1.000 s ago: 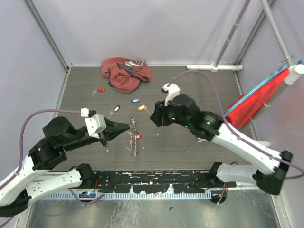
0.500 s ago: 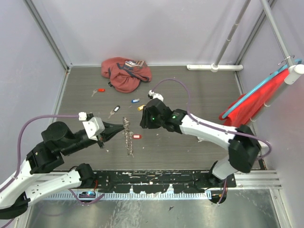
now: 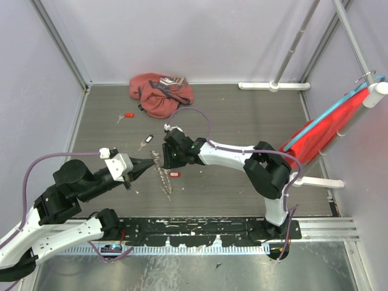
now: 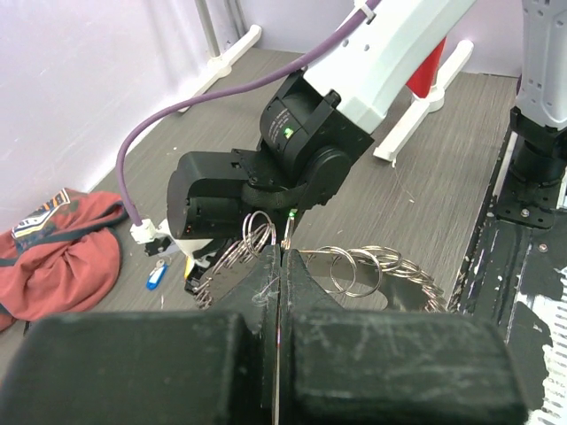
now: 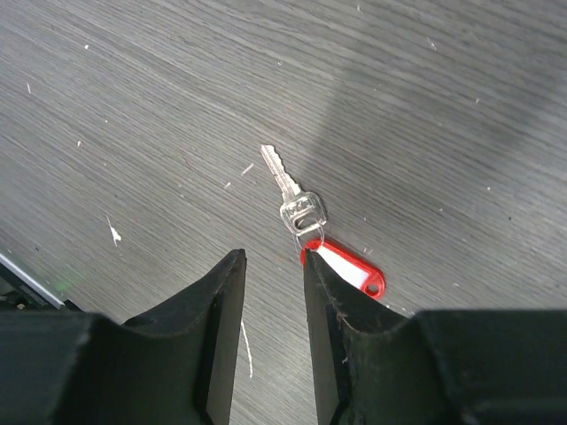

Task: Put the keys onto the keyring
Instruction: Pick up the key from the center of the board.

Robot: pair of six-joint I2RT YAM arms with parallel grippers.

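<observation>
The grey table (image 3: 242, 115) carries a crumpled reddish-pink bag (image 3: 151, 97) at its far edge; the bag's printed patch (image 3: 171, 80) is too small to read, and its contents are hidden. The left gripper (image 3: 153, 161) is clenched on the keyring (image 3: 165, 177), whose string of silver rings hangs near the table's middle. The right gripper (image 5: 272, 266) hovers, jaws parted and empty, just above a red-tagged key (image 5: 303, 212) lying flat beside the keyring.

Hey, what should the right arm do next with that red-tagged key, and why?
Probably lower the right gripper and nudge it forward over the red-tagged key: its fingers are apart, the key lies flat just beyond the tips, and the left gripper is shut on the keyring.
</observation>
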